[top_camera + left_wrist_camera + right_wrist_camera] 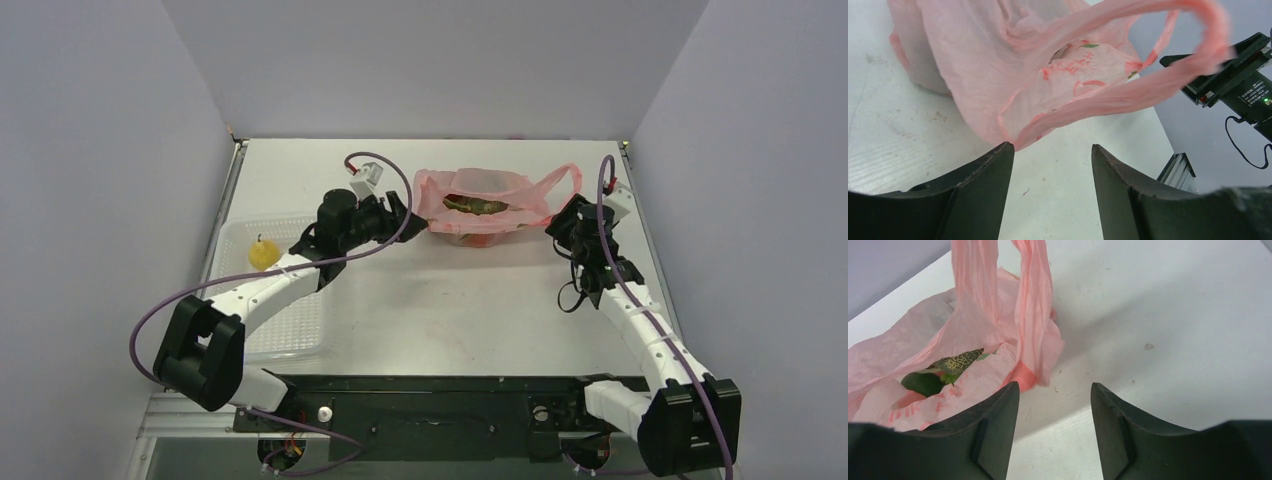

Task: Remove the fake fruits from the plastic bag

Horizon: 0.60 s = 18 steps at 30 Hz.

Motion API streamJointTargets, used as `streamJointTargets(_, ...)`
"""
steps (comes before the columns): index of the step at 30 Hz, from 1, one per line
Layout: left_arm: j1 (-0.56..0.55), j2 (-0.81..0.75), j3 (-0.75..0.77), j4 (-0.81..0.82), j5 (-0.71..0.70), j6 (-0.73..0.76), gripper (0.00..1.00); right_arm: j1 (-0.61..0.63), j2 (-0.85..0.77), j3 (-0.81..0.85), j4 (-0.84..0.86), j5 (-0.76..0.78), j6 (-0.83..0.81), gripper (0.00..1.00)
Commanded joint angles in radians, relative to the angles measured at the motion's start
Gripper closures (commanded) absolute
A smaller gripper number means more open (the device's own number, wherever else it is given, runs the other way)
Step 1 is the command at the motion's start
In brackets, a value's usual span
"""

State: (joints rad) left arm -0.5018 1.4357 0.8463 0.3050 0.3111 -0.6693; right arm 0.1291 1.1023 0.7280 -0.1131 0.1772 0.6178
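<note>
The pink plastic bag (pixel 480 205) lies at the table's back middle, mouth open upward. Green fruit shows inside it (pixel 478 205), and a red one shows through the film (pixel 478 238). A yellow fruit (pixel 263 254) sits in the clear tray (pixel 300 335) at left. My left gripper (pixel 400 212) is open and empty, just left of the bag; in the left wrist view (pixel 1053 147) a bag handle (pixel 1128 95) loops ahead of it. My right gripper (pixel 560 222) is open and empty beside the bag's right handle (pixel 1033 315); a green fruit (pixel 923 382) shows in the mouth.
The clear tray lies along the left side of the white table (pixel 450 300). Grey walls enclose the table on three sides. The right arm's black gripper (pixel 1243 75) shows beyond the bag in the left wrist view.
</note>
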Motion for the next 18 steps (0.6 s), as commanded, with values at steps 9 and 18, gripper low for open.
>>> streamJointTargets(9,-0.213,-0.194,0.109,-0.194,-0.169,0.126,0.4,0.157,-0.206,0.078,-0.152,-0.128,-0.177,0.42)
streamJointTargets(18,-0.434,-0.013,0.293,-0.206,-0.388,0.225,0.37,0.126,-0.083,-0.022,0.136,-0.276,0.377,0.23)
